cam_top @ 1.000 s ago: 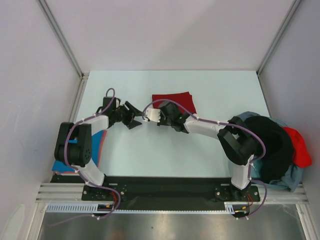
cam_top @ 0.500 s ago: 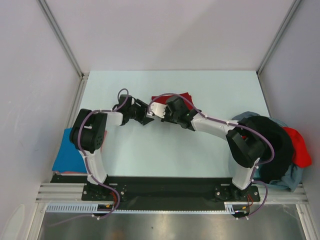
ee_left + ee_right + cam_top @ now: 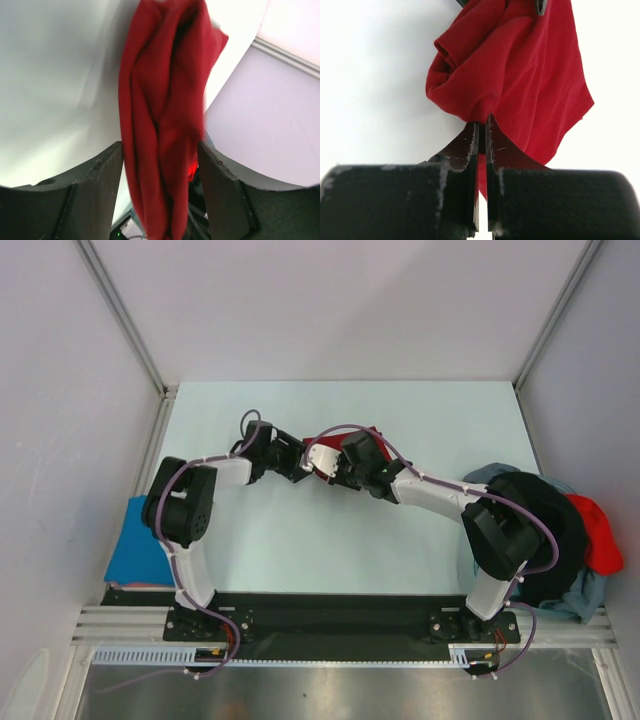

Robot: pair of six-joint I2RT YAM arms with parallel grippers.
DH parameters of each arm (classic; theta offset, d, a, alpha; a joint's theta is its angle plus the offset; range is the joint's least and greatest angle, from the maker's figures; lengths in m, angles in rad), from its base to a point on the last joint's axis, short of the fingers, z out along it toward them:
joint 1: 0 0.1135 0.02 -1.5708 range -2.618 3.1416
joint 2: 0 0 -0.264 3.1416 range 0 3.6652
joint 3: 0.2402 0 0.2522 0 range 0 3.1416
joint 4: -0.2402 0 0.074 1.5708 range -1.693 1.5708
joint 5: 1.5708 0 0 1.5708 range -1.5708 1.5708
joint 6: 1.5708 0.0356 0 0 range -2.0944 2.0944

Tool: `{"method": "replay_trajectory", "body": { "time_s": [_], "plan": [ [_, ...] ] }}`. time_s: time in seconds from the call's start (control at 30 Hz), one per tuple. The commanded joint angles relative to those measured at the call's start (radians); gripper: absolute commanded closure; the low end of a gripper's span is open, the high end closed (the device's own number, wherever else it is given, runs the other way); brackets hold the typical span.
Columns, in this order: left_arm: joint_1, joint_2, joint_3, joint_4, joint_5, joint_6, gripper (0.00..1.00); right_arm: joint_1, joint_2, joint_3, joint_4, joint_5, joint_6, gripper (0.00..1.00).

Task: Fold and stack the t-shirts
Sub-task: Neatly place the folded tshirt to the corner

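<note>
the right hand (image 3: 481,131) is clamped on the bunched dark red t-shirt (image 3: 520,75) at the middle of the bench (image 3: 430,410); the left hand (image 3: 160,150) has its fingers apart, either side of the cloth.

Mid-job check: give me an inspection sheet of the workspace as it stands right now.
Surface: pale table, no marks seen.
Job's things: dark red shirt bunched between both grippers; blue shirt lying at the near left edge; black shirt, brighter red shirt and grey-blue shirt heaped at the right.
Clutter: nothing seen.
Grippers: right gripper shut on the dark red shirt; left gripper fingers apart, either side of it.
Cables: purple cables looped along both arms.
Surroundings: plain pale walls; metal rail along the near edge.
</note>
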Motion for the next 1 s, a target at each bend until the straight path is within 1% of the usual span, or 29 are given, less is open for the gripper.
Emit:
{"method": "replay_trajectory", "body": {
  "time_s": [0.0,0.07,0.17,0.2,0.23,0.27,0.3,0.37,0.47,0.63,0.77,0.87,0.97],
  "plan": [
    [-0.001,-0.121,-0.049,-0.034,-0.007,-0.003,0.34,-0.006,-0.06,0.002,0.051,-0.029,0.011,1.0],
    [0.001,-0.147,-0.078,-0.033,0.018,0.008,0.35,-0.008,-0.06,0.003,0.056,-0.032,0.012,1.0],
    [0.001,-0.173,-0.161,0.119,0.022,-0.018,0.32,-0.008,-0.058,0.005,0.057,-0.035,0.014,1.0],
    [0.001,-0.164,-0.163,0.169,0.032,-0.018,0.07,-0.008,-0.058,0.006,0.057,-0.035,0.015,1.0],
    [-0.001,-0.144,-0.132,0.182,0.048,-0.015,0.0,-0.006,-0.058,0.006,0.054,-0.037,0.015,1.0],
    [-0.002,-0.095,-0.103,0.179,0.099,-0.001,0.0,-0.006,-0.058,0.006,0.054,-0.037,0.015,1.0],
    [-0.004,-0.074,-0.077,0.138,0.111,0.003,0.0,-0.008,-0.058,0.006,0.054,-0.038,0.014,1.0],
    [-0.005,-0.078,-0.06,0.112,0.078,0.003,0.0,-0.008,-0.058,0.006,0.052,-0.038,0.015,1.0],
    [-0.007,-0.07,-0.054,0.118,0.053,-0.004,0.0,-0.008,-0.06,0.009,0.049,-0.041,0.017,1.0],
    [-0.014,0.023,0.006,0.139,0.047,-0.05,0.0,-0.006,-0.06,0.008,0.046,-0.043,0.018,1.0],
    [-0.025,0.123,0.072,0.136,0.062,-0.088,0.03,-0.006,-0.066,0.005,0.043,-0.046,0.026,1.0],
    [-0.025,0.149,0.089,0.153,0.05,-0.107,0.1,-0.006,-0.069,-0.003,0.043,-0.049,0.031,1.0],
    [-0.021,0.163,0.109,0.177,0.049,-0.101,0.23,-0.003,-0.081,-0.014,0.04,-0.049,0.037,1.0]
  ]
}}
